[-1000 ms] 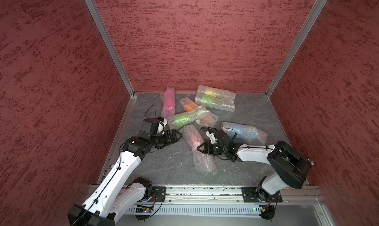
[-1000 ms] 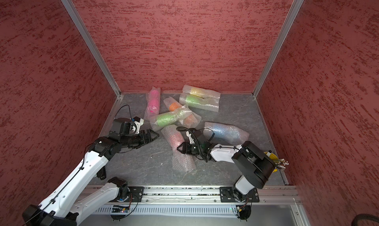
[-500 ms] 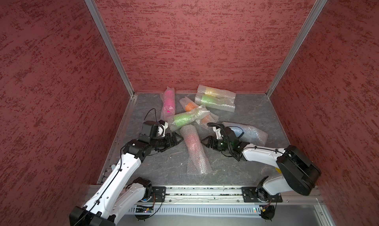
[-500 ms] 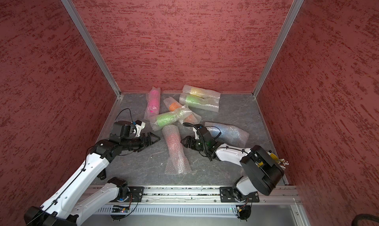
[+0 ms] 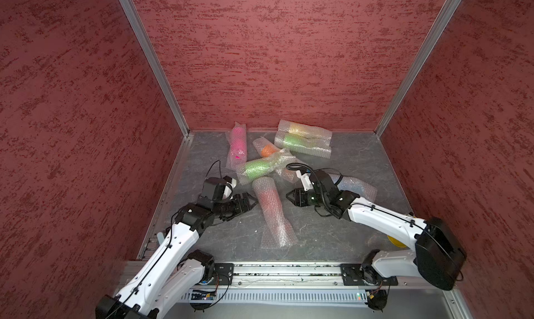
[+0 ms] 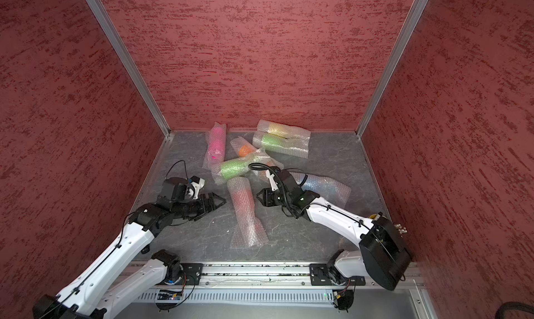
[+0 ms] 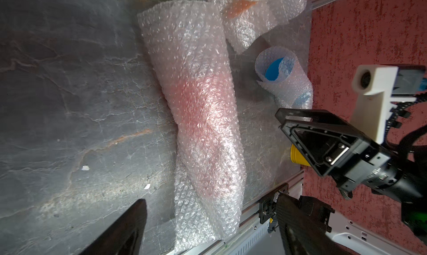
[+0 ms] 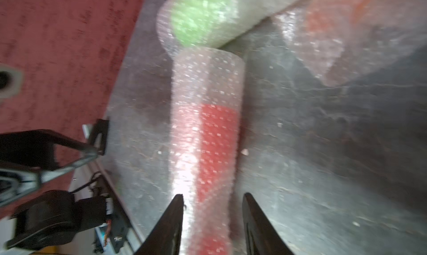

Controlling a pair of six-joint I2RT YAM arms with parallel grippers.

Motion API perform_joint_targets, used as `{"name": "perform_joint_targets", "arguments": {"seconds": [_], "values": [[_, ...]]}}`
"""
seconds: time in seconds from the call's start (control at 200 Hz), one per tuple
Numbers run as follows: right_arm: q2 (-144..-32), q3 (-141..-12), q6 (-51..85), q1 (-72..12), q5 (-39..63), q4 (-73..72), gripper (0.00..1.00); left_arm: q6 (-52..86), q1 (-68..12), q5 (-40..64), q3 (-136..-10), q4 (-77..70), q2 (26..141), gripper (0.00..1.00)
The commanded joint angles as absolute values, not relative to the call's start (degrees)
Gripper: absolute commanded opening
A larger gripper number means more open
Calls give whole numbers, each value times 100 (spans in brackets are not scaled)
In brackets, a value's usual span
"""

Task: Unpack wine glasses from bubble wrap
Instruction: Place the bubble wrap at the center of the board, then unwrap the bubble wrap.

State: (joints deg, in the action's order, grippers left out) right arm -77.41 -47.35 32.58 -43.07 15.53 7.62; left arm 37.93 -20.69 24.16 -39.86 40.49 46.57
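A red wine glass in a bubble wrap sleeve (image 5: 271, 210) (image 6: 244, 213) lies on the grey floor between my two grippers. My left gripper (image 5: 249, 203) (image 7: 210, 199) stands wide open just left of it, not touching. My right gripper (image 5: 289, 197) (image 8: 212, 196) is open a little, its tips just right of the sleeve and holding nothing; in the right wrist view the red sleeve (image 8: 208, 131) shows between them. Further back lie wrapped pink (image 5: 238, 142), orange (image 5: 267, 150), green (image 5: 255, 167), a second green (image 5: 291, 141) and yellow (image 5: 297, 128) glasses. A blue one (image 7: 273, 70) lies under my right arm.
A small yellow cup (image 5: 394, 241) stands at the near right beside the right arm. Red walls close the cell on three sides. A metal rail (image 5: 289, 269) with both arm bases runs along the near edge. Bare floor (image 5: 332, 233) lies near the rail.
My right gripper rose from the red sleeve, shifted slightly to the right and narrowed its jaws. The sleeve's near end swung left. My left gripper crept slightly nearer, still open.
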Motion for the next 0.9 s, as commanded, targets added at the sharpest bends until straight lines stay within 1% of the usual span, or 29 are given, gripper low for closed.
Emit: {"name": "perform_joint_targets", "arguments": {"seconds": [0.0,0.1,0.245,0.281,0.331,0.436,0.541,0.671,0.822,0.897], "values": [[-8050,-5029,3265,-4629,1795,859,36,3771,-2074,2042,-4102,4192,4598,89],[-8474,-5301,3235,-4852,1939,881,31,3779,-2072,2017,-4097,4201,4641,89],[-8811,-5455,3127,-5062,2074,959,31,3797,-2024,1938,-4104,4259,4542,89],[-8848,-5484,3089,-5130,2092,996,32,3791,-2001,1915,-4115,4292,4519,89],[-8912,-5538,3042,-5209,2024,1114,37,3771,-1949,1895,-4138,4343,4481,89],[-9077,-5701,2846,-5284,1548,1573,44,3758,-1871,1906,-4135,4368,4438,90],[-9274,-5774,2659,-5300,1029,1938,45,3761,-1839,1953,-4092,4307,4482,90],[-9354,-5685,2537,-5291,529,2011,40,3780,-1841,2033,-4010,4197,4574,90],[-9234,-5489,2544,-5165,261,1837,35,3831,-1837,2122,-3883,4046,4669,90],[-9048,-5274,2565,-5060,333,1545,34,3899,-1853,2194,-3786,3919,4727,89]]}}
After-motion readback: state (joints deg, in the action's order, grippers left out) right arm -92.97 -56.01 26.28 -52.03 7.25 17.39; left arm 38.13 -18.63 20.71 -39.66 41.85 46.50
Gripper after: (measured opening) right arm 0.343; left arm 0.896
